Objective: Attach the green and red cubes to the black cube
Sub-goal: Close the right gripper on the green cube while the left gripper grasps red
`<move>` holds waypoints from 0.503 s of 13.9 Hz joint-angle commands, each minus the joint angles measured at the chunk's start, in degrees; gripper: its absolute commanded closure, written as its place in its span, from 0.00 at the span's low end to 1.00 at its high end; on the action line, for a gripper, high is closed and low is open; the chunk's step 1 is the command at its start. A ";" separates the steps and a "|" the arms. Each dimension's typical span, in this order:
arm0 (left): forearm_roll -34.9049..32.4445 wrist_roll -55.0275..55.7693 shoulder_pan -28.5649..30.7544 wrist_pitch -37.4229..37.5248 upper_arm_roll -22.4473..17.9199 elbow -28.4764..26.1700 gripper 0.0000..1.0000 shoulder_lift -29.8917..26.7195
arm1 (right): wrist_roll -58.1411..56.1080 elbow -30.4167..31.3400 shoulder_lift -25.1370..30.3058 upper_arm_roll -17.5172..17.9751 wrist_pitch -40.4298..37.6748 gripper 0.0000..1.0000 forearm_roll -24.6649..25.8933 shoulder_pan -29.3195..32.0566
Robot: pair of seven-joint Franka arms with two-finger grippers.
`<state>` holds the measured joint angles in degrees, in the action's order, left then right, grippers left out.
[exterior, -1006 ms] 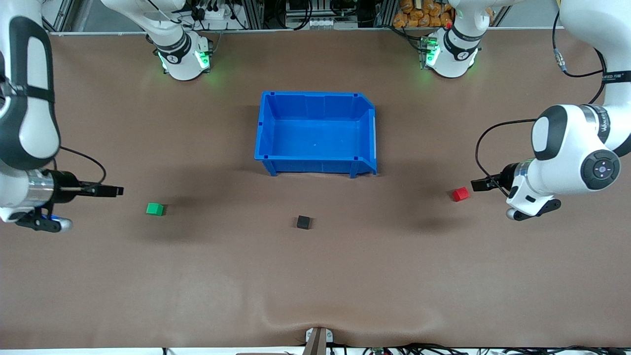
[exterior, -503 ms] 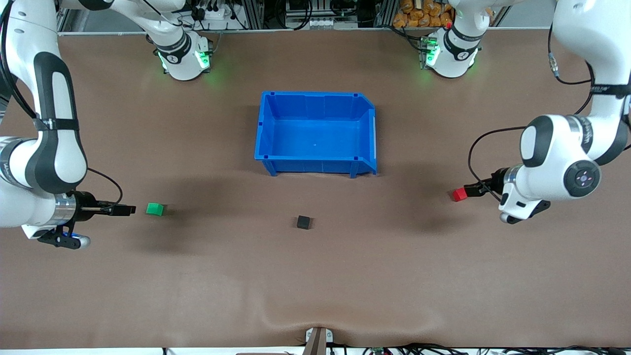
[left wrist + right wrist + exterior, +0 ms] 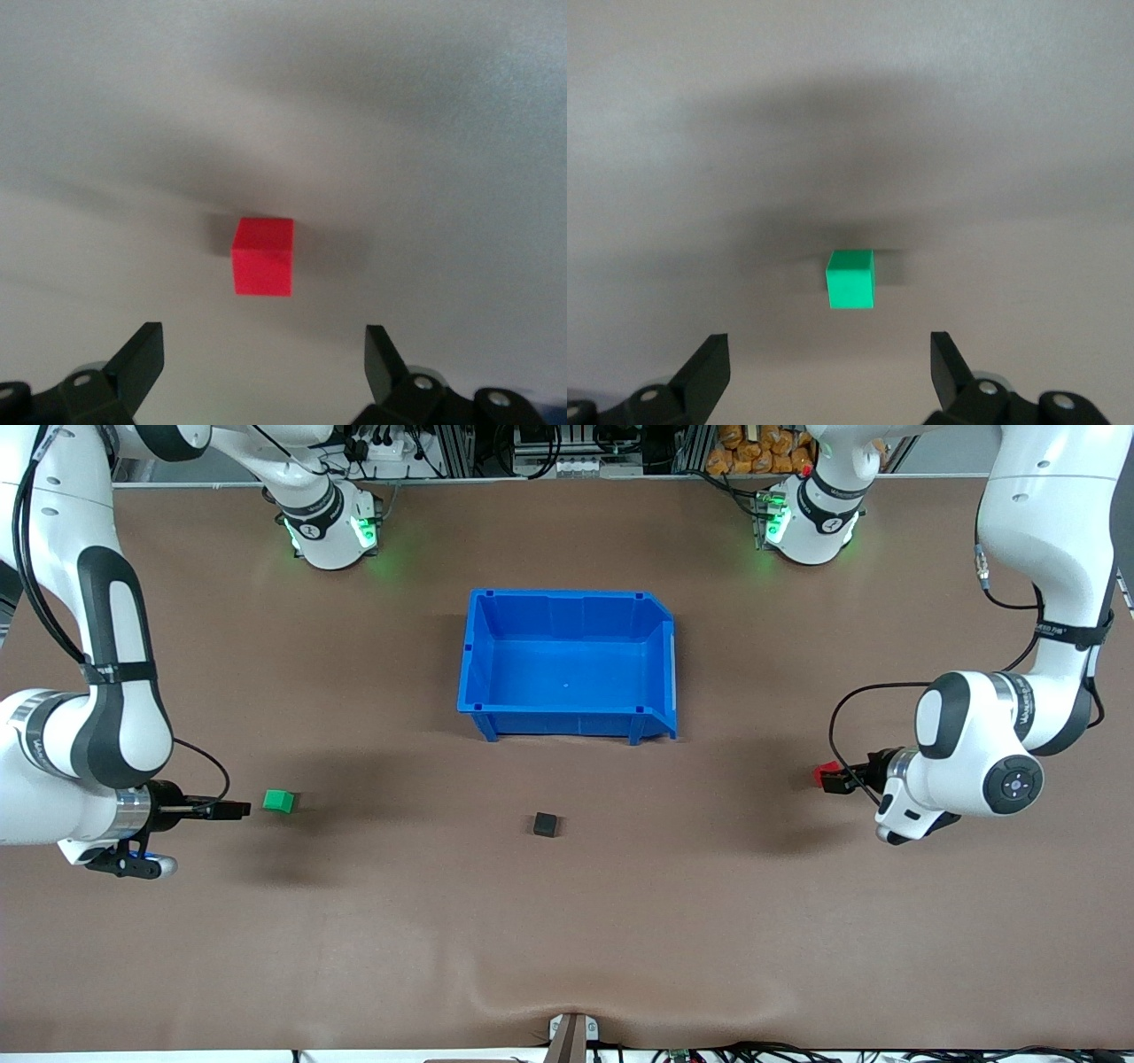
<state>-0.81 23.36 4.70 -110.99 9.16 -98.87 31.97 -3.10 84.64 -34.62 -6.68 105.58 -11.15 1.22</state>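
The black cube is seen only in the front view, low in the middle of the frame on the brown bench, nearer the camera than the blue bin. At the frame's right edge the left end effector is placed just beside the red cube, largely covering it; the left wrist view shows the red cube whole, with fingers spread apart. The right end effector is spread likewise, near the green cube.

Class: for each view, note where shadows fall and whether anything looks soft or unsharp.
Front view: broad soft arm shadows darken the mat around the green cube and red cube. Left wrist view: red cube slightly soft, shadow beside it. Right wrist view: dark shadow band above the green cube.
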 commanded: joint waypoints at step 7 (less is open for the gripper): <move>-0.16 -0.86 -0.39 -2.56 0.15 2.72 0.00 5.91 | -0.86 1.83 -3.44 0.01 8.22 0.00 -1.16 -0.86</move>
<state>-0.81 23.20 4.40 -113.40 9.30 -97.61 36.71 -3.15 84.86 -37.87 -6.48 111.42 -12.49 0.71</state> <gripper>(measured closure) 0.000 0.000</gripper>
